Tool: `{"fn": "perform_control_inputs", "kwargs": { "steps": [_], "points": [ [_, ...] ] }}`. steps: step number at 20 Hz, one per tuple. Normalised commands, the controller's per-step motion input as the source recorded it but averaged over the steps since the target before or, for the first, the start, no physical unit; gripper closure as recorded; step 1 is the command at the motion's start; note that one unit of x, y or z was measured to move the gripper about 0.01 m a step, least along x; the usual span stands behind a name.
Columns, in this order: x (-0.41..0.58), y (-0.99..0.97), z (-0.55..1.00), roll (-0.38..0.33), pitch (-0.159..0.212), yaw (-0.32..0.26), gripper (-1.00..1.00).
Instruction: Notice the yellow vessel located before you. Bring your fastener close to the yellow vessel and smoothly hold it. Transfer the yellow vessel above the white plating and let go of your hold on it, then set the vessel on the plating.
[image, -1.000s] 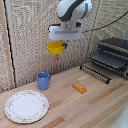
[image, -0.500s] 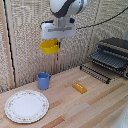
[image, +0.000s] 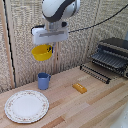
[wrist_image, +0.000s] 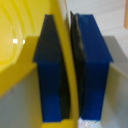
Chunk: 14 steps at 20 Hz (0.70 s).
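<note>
The tool (wrist_image: 68, 70) pinched the thin rim of the bowl (image: 42, 52), which hung high above the bench (image: 95, 107) and cup (image: 44, 80), likely light, stiff and slick, short of the plate (image: 27, 106).

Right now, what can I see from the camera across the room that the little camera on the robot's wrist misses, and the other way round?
Only the exterior view shows the whole scene: the white plate on the wooden table, the blue cup, the orange block, the dark rack, and the yellow bowl held up in the air, above the cup.

Only the wrist view shows the grip up close: blue fingers pressed on either side of the bowl's thin rim.

Both show the bowl and the gripper holding it.
</note>
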Motion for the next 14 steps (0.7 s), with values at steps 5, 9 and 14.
{"fn": "perform_control_inputs", "kwargs": {
  "steps": [5, 9, 14],
  "points": [
    [-0.360, 0.57, -0.48, 0.001, -0.031, 0.115, 1.00],
    [-0.296, 0.57, -0.49, 0.000, -0.020, 0.119, 1.00],
    [-0.066, 0.47, -0.44, 0.000, -0.013, 0.112, 1.00]
  ]
}}
